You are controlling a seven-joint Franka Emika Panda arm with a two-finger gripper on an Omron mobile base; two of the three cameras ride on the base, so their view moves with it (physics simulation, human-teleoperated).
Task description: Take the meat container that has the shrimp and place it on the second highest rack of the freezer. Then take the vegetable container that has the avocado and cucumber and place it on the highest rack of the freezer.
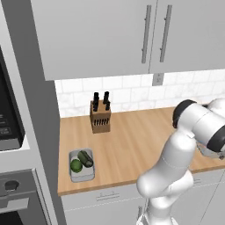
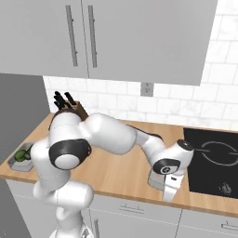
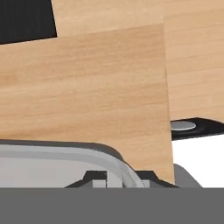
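counter (image 1: 132, 140): open wood mid-span | knife block (image 1: 100, 116) stood by backsplash | vegetable tray (image 1: 81, 165) at left front edge | cabinets (image 1: 110, 30) overhung

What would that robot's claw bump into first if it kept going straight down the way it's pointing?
Probably the rim of the shallow grey tray that the gripper is shut on, then the wooden countertop under it; depth is hard to judge.

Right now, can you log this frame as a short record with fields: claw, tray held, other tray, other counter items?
claw: shut on the rim of the grey tray, low at the counter's front edge beside the cooktop
vegetable tray: on counter's left end, holding avocado and cucumber, untouched
knife block: upright near the backsplash
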